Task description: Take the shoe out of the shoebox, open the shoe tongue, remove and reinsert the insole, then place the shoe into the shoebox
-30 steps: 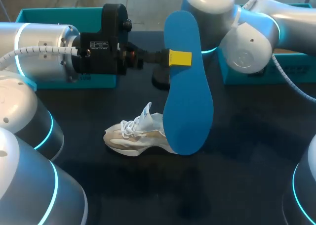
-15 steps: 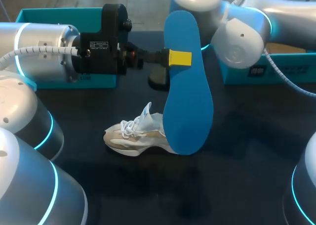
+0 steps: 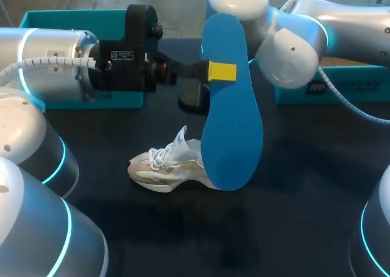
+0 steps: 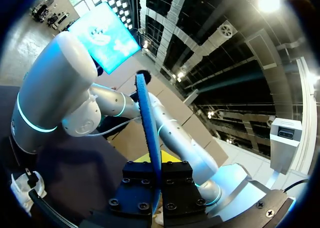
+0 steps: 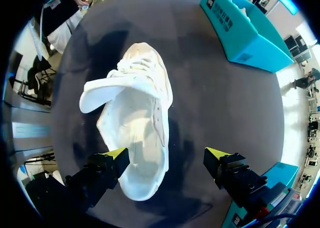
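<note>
Pinching the insole [image 3: 231, 125] upright in the left hand [image 3: 222, 72], holding the spread right hand [image 5: 167, 155] above the shoe [image 5: 135, 112], probably to steady it.

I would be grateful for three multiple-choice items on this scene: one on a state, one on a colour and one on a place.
1. The left gripper is:
A. open
B. shut on the insole
C. shut on the shoe

2. The insole is:
A. blue
B. white
C. red

3. The shoe lies:
A. on the table
B. between the left gripper's fingers
C. on top of the insole

Answers:
1 B: the left wrist view shows the insole edge-on, clamped between the fingers.
2 A: its broad face is blue in the head view.
3 A: it rests on the dark table, below the open right gripper.
</note>
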You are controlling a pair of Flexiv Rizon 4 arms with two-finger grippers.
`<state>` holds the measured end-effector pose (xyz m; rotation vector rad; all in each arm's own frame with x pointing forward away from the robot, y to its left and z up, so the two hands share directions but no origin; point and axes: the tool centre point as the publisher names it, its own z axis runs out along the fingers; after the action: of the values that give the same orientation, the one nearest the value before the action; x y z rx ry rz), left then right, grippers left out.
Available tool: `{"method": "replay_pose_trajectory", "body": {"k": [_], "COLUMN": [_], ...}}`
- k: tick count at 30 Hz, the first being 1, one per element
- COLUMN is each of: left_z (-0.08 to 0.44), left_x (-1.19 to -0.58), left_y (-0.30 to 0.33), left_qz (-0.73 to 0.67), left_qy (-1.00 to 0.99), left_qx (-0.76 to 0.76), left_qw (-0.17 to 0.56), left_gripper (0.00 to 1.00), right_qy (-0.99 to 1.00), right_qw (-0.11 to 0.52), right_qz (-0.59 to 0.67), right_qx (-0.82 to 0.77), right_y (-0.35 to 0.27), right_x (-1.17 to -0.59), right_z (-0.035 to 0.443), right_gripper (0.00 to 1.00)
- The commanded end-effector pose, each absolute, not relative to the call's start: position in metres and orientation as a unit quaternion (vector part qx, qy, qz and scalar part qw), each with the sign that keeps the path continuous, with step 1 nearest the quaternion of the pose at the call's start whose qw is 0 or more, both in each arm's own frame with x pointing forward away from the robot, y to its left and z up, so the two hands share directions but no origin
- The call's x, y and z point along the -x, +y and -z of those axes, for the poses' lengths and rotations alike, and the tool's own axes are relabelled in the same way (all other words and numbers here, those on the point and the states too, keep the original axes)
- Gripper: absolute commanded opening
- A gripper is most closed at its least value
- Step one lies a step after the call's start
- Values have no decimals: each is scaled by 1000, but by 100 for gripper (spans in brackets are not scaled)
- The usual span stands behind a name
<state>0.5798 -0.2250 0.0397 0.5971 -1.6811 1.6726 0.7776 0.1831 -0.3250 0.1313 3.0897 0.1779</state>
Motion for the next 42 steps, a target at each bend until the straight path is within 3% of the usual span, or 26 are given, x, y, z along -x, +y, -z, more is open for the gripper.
{"method": "replay_pose_trajectory", "body": {"k": [1, 27, 29, 31, 32, 34, 36, 38, 42], "left_z": [-38, -38, -38, -38, -38, -38, -38, -38, -38], "left_x": [-579, -579, -579, -579, -579, -579, -579, -579, -579], "left_y": [-225, -225, -225, -225, -225, -225, -225, -225, -225], "left_qz": [-644, -644, -644, -644, -644, -644, -644, -644, -644], "left_qy": [-645, -645, -645, -645, -645, -645, -645, -645, -645], "left_qx": [-229, -229, -229, -229, -229, -229, -229, -229, -229], "left_qw": [341, 341, 341, 341, 341, 341, 341, 341, 341], "left_gripper": [0, 0, 0, 0, 0, 0, 0, 0, 0], "right_qy": [997, 994, 994, 994, 994, 994, 994, 994, 993], "right_qw": [10, -20, -21, -21, -22, -22, -24, -26, -34], "right_qz": [-62, -85, -84, -83, -82, -81, -81, -82, -87], "right_qx": [-38, -64, -66, -68, -69, -69, -70, -71, -70], "right_y": [190, 175, 173, 170, 169, 168, 168, 169, 169], "right_x": [-784, -771, -770, -771, -771, -772, -772, -772, -769], "right_z": [342, 385, 386, 386, 385, 386, 387, 390, 395], "right_gripper": [100, 100, 92, 67, 48, 40, 17, 0, 0]}}
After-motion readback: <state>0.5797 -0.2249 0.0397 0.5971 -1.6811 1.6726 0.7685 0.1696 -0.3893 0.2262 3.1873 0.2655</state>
